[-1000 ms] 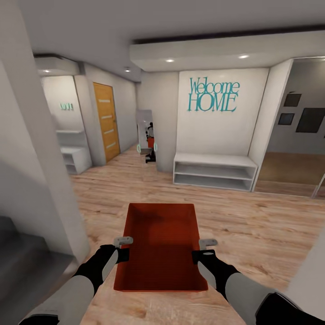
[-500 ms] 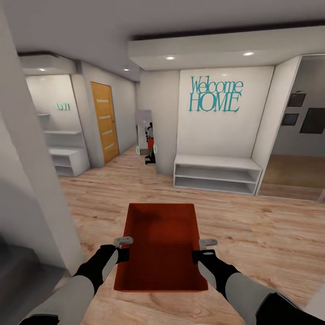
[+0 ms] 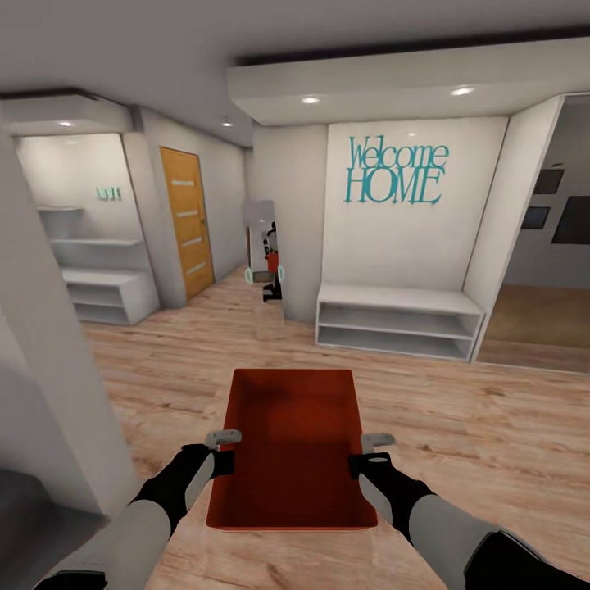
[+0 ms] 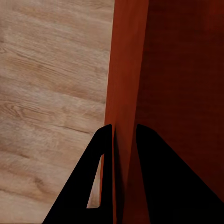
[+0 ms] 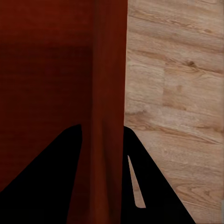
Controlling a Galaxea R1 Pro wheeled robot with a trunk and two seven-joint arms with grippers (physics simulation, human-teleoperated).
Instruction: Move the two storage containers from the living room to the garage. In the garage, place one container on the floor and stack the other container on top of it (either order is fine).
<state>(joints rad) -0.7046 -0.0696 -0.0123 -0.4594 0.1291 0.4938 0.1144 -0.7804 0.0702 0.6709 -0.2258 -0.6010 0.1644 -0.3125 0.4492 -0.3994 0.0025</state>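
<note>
One orange-red storage container [image 3: 291, 447] hangs level in front of me above a light wood plank floor, its inside bare. My left gripper [image 3: 223, 451] is shut on its left wall, and my right gripper [image 3: 366, 453] is shut on its right wall. In the left wrist view the black fingers [image 4: 154, 177] straddle the thin orange-red wall [image 4: 125, 84]. The right wrist view shows the same on the other side, fingers [image 5: 56, 177] on either side of the wall [image 5: 109, 93]. I am in a hallway, not the garage.
A white wall corner [image 3: 49, 385] stands close at my left. Ahead are a low white shelf bench [image 3: 397, 321] under a "Welcome HOME" sign [image 3: 397, 172], a standing mirror [image 3: 264, 262], a wooden door [image 3: 187, 221] and white shelves [image 3: 98, 287]. An opening [image 3: 541, 303] lies at right.
The whole view has shifted: the hallway ahead has drawn nearer and the left wall corner has slid toward the picture's edge. Both grippers still hold the container as before.
</note>
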